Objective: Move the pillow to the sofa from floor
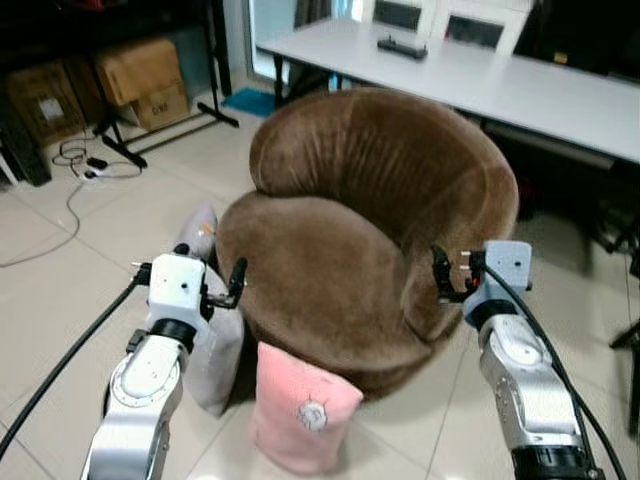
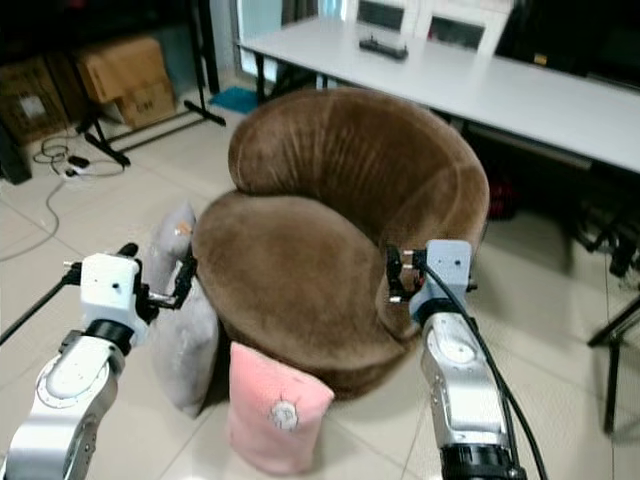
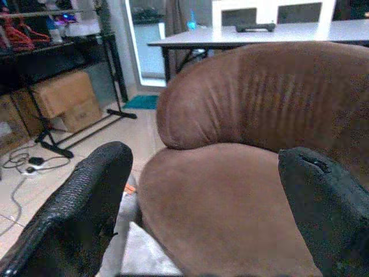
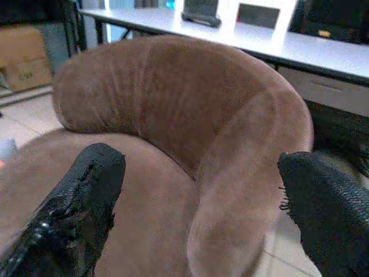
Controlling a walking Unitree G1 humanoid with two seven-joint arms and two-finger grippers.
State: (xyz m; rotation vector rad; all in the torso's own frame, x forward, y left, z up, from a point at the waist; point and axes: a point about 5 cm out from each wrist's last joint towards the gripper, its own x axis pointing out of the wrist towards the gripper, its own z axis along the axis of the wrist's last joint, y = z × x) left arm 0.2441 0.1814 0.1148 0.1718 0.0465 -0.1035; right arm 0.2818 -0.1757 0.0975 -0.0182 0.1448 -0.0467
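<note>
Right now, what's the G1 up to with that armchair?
Nothing is picked up yet. The robot stands facing the brown sofa chair with both arms raised. The left hand hangs open by the chair's left side, above the grey pillow leaning there. The right hand is open by the chair's right arm. A pink pillow stands on the tiled floor, leaning on the chair's front. Neither hand touches a pillow, and the seat is bare.

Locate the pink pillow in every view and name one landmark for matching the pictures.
Left eye view: pink pillow on the floor, leaning against the front of the brown sofa.
Right eye view: same spot, bottom centre.
Left wrist view: not in it.
Right wrist view: not in it.
Shared landmark: the brown sofa's curved backrest.
</note>
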